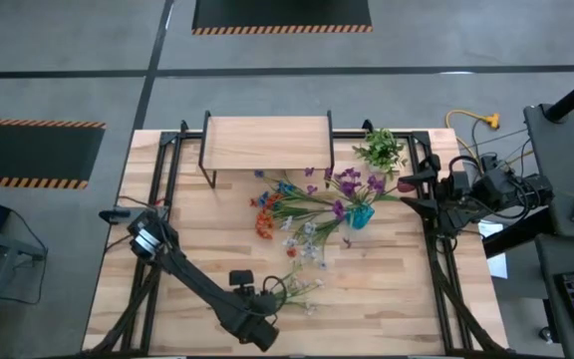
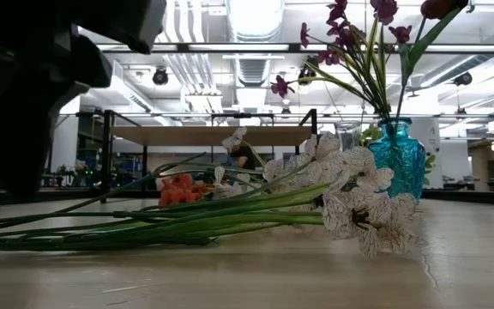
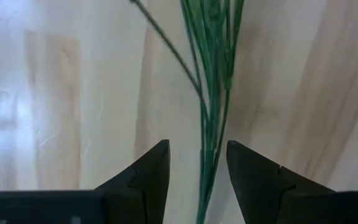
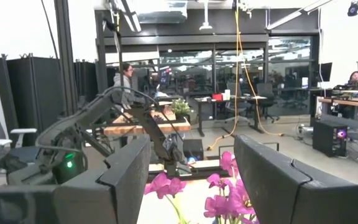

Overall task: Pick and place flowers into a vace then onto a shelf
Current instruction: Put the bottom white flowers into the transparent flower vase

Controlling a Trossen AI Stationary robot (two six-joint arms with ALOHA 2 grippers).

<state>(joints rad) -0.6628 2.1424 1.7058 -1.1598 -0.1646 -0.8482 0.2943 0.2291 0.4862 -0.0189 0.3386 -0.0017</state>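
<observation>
Two dark arms sit at the wooden table. On the left, the left gripper is low near the front edge, its fingers apart with thin green stems between them but not squeezed. Most flowers lie flat in the middle, purple ones stand in a blue vase, the shelf is behind, and the right gripper waits half open at the right edge.
</observation>
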